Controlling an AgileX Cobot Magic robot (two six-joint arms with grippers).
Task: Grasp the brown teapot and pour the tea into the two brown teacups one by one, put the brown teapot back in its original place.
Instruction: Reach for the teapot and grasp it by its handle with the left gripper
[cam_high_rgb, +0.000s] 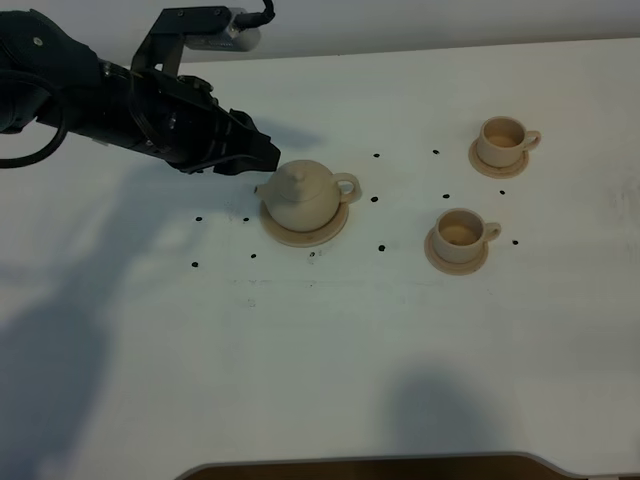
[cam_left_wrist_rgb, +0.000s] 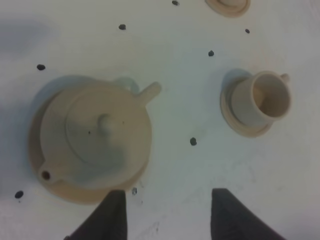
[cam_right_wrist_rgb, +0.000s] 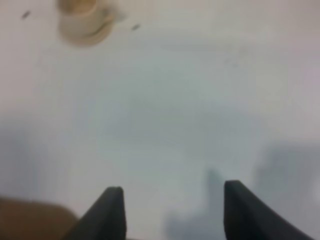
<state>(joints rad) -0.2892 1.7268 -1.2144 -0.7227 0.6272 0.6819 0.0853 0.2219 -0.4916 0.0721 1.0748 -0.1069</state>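
Note:
The brown teapot (cam_high_rgb: 300, 195) stands lid on upon its wide round saucer (cam_high_rgb: 318, 234), the original place, left of the table's middle. Its spout points left and its loop handle right. My left gripper (cam_high_rgb: 264, 154) hovers open just behind and left of the teapot, touching nothing. In the left wrist view the teapot (cam_left_wrist_rgb: 95, 132) lies just beyond one finger (cam_left_wrist_rgb: 116, 215) and to its side, not between the fingers of the left gripper (cam_left_wrist_rgb: 167, 212). The two brown teacups (cam_high_rgb: 503, 140) (cam_high_rgb: 462, 231) sit on their saucers at the right. My right gripper (cam_right_wrist_rgb: 170, 210) is open over bare table.
Small black dots (cam_high_rgb: 380, 247) mark the white table around the crockery. The left wrist view shows one teacup (cam_left_wrist_rgb: 262, 100) and the rim of another saucer (cam_left_wrist_rgb: 227, 6). A blurred teacup (cam_right_wrist_rgb: 80, 17) shows in the right wrist view, with the table's brown edge (cam_right_wrist_rgb: 30, 220) close by.

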